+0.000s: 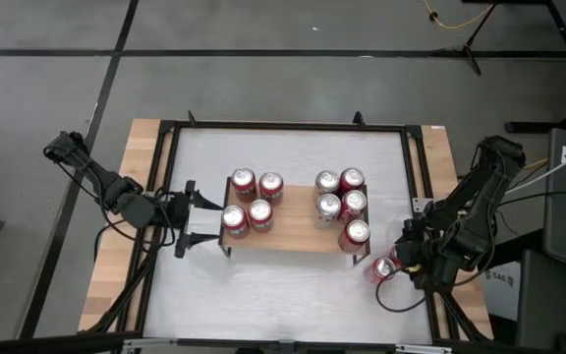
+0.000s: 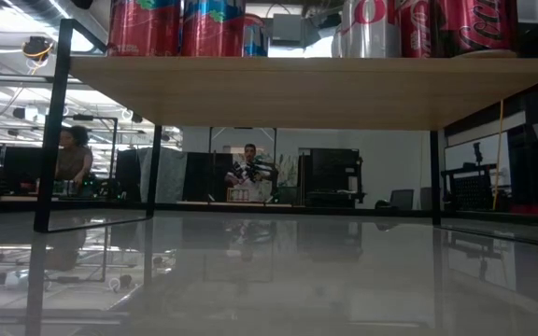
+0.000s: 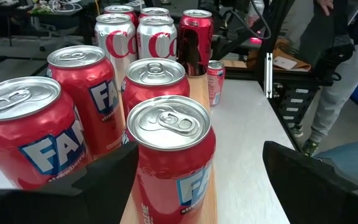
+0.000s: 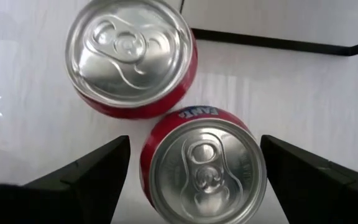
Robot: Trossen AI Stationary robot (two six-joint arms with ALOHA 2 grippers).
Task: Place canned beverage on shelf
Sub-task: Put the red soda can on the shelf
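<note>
Cans (image 1: 340, 205) crowding shelf (image 1: 295, 239) edges

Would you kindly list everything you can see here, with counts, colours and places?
Shelf: one, light wood top on a black frame, middle of the table.
Fanta cans: four, red, standing on the shelf's left end.
Other shelf cans: five, silver and red, on the shelf's right end.
Loose cans: two, red, upright on the table off the shelf's right end.
Table: one, white top, black frame.
People: at least three, two far off in the room behind, the rest close by.
Left gripper: one, dark, open just short of a Fanta can at the shelf's left end.
Right gripper: one, dark, open above a loose can.
</note>
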